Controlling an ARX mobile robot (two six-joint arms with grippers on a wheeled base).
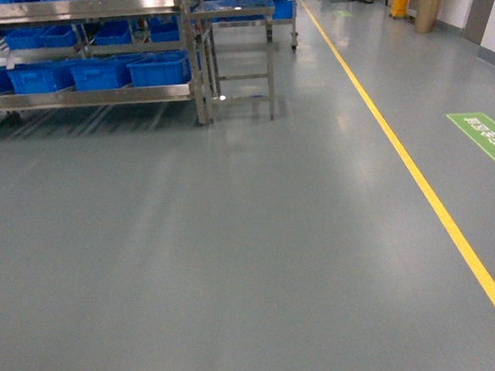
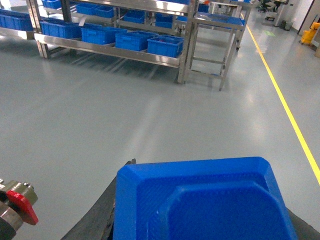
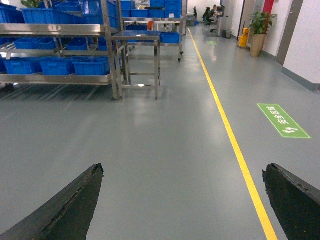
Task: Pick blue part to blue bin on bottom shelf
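The left gripper [image 2: 200,220] was clamped on the blue part [image 2: 200,200], carried low in front of its wrist camera, presumably so it would ride securely across the floor. The right gripper [image 3: 182,210] hung spread wide and empty, evidently not needed for the carry. Far to the left, well apart from the robot, stood the bottom shelf [image 1: 80,98] with its row of blue bins [image 1: 159,68], beside a small steel table [image 1: 234,17].

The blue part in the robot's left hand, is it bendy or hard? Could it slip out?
The blue part looks like moulded plastic with crisp edges, so probably stiff, not floppy. It seems hollow, so likely light. Its smooth top may not help grip, and how the left gripper's fingers clamp it is mostly hidden.
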